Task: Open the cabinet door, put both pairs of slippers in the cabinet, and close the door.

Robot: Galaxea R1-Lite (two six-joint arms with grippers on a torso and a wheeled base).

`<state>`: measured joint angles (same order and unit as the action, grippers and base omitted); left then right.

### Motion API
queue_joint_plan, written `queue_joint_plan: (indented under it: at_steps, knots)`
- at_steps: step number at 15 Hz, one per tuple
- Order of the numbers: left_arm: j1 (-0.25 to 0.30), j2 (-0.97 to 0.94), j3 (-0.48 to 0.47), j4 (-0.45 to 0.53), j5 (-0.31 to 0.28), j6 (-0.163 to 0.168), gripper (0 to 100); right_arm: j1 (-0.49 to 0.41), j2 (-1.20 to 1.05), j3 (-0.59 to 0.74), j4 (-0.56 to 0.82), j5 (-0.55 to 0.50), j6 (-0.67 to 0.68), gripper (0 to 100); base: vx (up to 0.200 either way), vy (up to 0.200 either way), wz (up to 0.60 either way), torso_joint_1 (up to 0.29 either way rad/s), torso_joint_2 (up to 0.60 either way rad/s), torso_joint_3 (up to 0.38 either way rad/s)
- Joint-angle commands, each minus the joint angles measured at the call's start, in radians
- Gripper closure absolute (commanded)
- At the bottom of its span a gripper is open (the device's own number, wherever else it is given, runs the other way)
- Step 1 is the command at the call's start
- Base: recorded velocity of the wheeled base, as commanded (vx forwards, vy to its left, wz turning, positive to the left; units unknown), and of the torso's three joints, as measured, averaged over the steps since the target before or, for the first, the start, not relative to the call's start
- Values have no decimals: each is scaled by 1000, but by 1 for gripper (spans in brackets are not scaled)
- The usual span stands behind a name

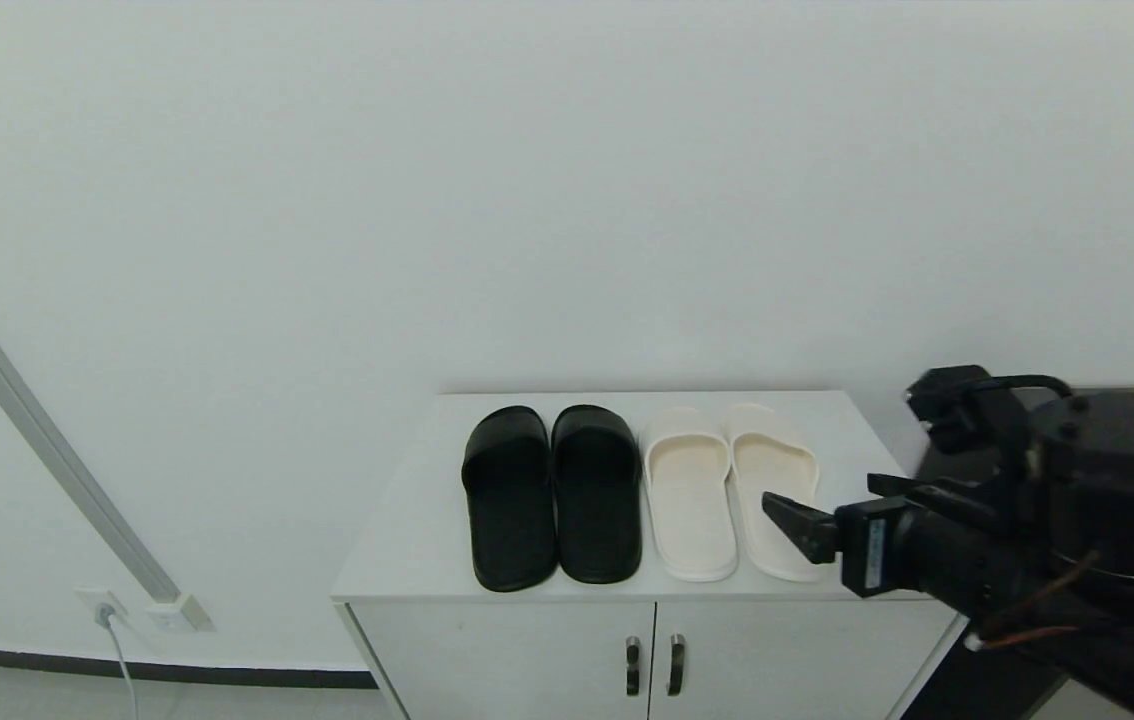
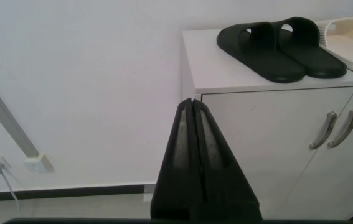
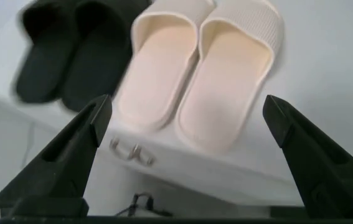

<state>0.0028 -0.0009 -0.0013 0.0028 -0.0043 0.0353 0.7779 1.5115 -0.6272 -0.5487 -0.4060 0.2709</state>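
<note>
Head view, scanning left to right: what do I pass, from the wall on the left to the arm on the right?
wall socket → black slippers → cream slippers → right end effector, open, with one fingertip in front of the outer cream slipper.

**Slippers ahead, doors shut below**

The right pincer (image 3: 187,102), jaws spread wide, hangs in free air near the front edge of the cabinet top (image 1: 397,540). Directly ahead lie the white slippers (image 1: 732,490), pressed together. The black slippers (image 1: 552,495) crowd them on the pincer's left. Past both pairs stands the wall (image 1: 567,200). Below the pincer the doors are shut, with the handles (image 1: 675,663) side by side.
</note>
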Motion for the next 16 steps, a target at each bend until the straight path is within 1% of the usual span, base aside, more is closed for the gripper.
queue_joint_plan:
  at_steps: [1, 3, 7, 15, 16]
  knots:
    - [0, 1, 0, 2, 0, 0, 100, 49, 279, -109, -83, -132, 11, 0, 0, 0, 0, 0, 0, 0]
    - [0, 1, 0, 2, 0, 0, 100, 46, 383, -160, -143, -165, 45, 0, 0, 0, 0, 0, 0, 0]
    - [0, 1, 0, 2, 0, -2, 100, 3, 501, -272, -154, -283, 48, 0, 0, 0, 0, 0, 0, 0]
    - [0, 1, 0, 2, 0, -3, 100, -49, 612, -388, -188, -290, 36, 0, 0, 0, 0, 0, 0, 0]
    - [0, 2, 0, 2, 0, -3, 100, -69, 631, -413, -201, -280, 25, 0, 0, 0, 0, 0, 0, 0]
